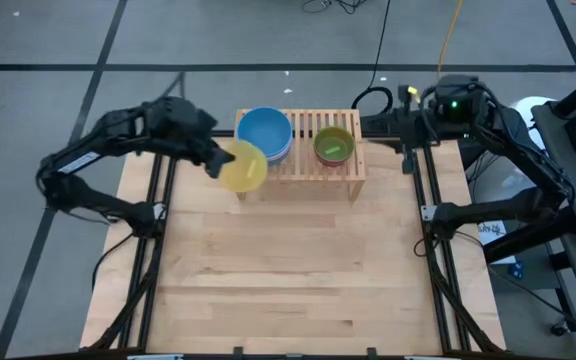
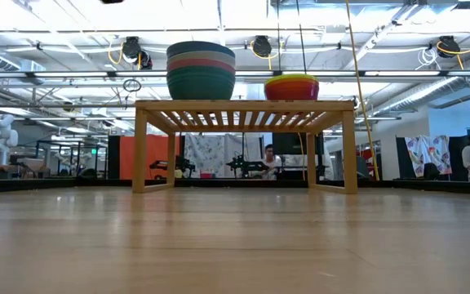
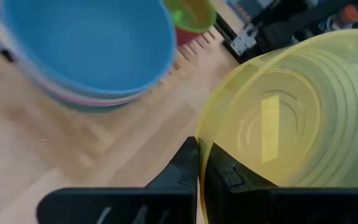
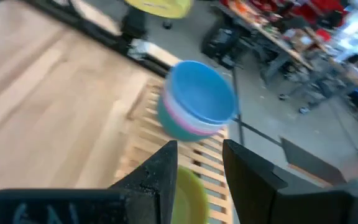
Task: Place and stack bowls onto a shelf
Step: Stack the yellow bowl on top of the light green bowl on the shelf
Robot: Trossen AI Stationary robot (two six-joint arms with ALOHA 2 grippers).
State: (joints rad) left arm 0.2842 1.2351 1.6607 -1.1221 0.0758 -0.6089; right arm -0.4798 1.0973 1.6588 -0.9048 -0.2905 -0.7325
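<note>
A light-wood shelf (image 1: 308,160) stands at the table's far side. On its slats rests a stack of larger bowls with a blue bowl (image 1: 264,133) on top, and to the right a smaller stack topped by a lime green bowl (image 1: 334,146). The low view shows pink and teal under the blue, and red and purple under the lime green (image 2: 291,86). My left gripper (image 1: 214,160) is shut on a yellow bowl (image 1: 244,167) in the air by the shelf's left front corner. My right gripper (image 4: 197,171) is open and holds nothing, up beside the shelf's right end. My left gripper pinches the yellow bowl's rim (image 3: 199,149), the wall running between the two fingers (image 3: 185,165), one on each side of it. The fingers come from the table's left, slanting down. The bowl is tilted and lifted clear of table and shelf.
Black frame rails (image 1: 158,240) run along both sides of the wooden tabletop (image 1: 288,280), which stretches bare in front of the shelf. Cables and equipment (image 1: 568,240) crowd the floor to the right of the table.
</note>
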